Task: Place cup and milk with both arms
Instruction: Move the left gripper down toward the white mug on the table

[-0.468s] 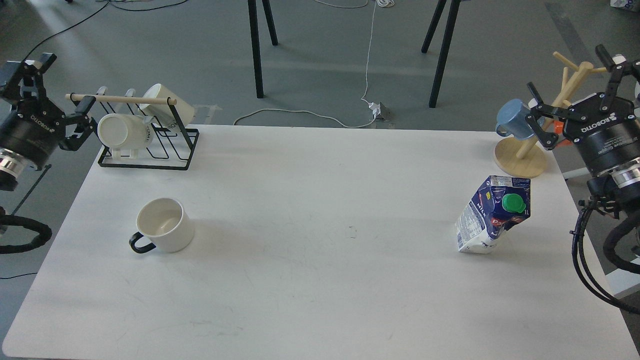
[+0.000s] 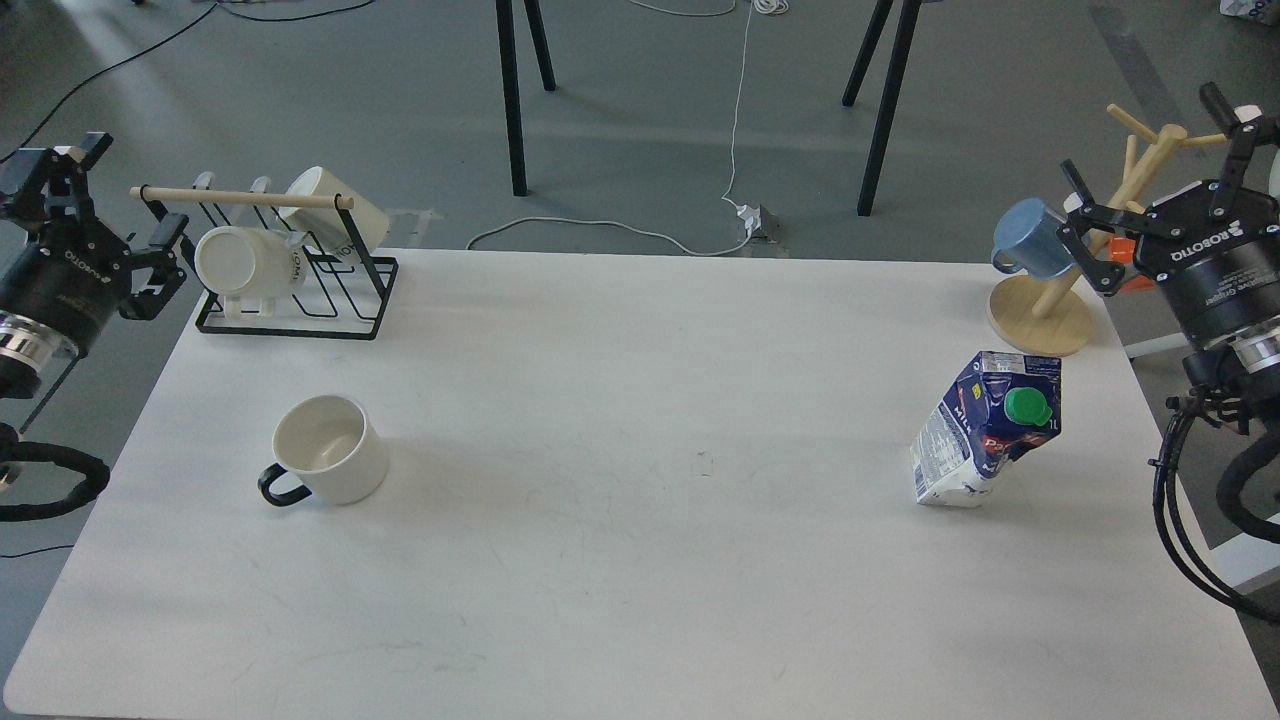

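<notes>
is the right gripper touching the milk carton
Apart. In the head view the right gripper is up beside the wooden mug tree, with bare table between it and the milk carton.
</notes>
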You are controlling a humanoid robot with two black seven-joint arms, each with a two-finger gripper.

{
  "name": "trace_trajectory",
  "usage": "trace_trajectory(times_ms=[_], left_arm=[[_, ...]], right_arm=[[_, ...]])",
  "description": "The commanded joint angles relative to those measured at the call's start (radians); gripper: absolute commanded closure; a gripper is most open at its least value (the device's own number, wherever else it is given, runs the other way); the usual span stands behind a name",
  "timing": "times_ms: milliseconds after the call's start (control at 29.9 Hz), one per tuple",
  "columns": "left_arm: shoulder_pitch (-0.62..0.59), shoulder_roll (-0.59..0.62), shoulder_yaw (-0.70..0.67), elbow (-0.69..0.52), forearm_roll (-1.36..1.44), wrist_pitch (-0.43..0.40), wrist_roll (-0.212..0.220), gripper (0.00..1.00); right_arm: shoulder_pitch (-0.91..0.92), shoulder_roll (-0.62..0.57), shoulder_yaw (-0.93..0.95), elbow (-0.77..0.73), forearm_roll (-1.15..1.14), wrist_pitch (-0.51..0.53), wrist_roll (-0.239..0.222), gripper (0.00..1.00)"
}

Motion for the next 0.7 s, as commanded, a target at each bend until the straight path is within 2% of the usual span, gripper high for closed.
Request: trace_trajectory(times_ms=[0,200,301,401,501,668], left_arm=[[-0.01,0.085,0.01,0.014,0.156,0.0,0.0,0.0],[-0.119,0.199,0.011,-0.002,0.484,0.0,0.0,0.0],[-0.158,0.245,0.014,-0.08,0.755,0.0,0.0,0.0],[-0.162,0.255,0.014,-0.193,1.031,0.0,0.0,0.0],[-0.153,0.245,0.017,-0.276,1.182,0.0,0.0,0.0],[-0.142,0.241,0.092,-0.304,1.307,0.0,0.0,0.0]], right_arm=[[0.0,0.006,-0.002,0.0,-0.002,0.0,0.002,0.01],[-0.003,0.008,-0.003,0.004,-0.002,0.0,0.002,0.01],[-0.005,0.008,-0.005,0.003,-0.002,0.0,0.002,0.01],[-0.008,0.006,-0.01,0.001,-0.006,0.0,0.002,0.01],[-0.014,0.003,-0.006,0.001,-0.006,0.0,0.002,0.01],[-0.032,-0.015,0.001,0.003,-0.003,0.0,0.002,0.01]])
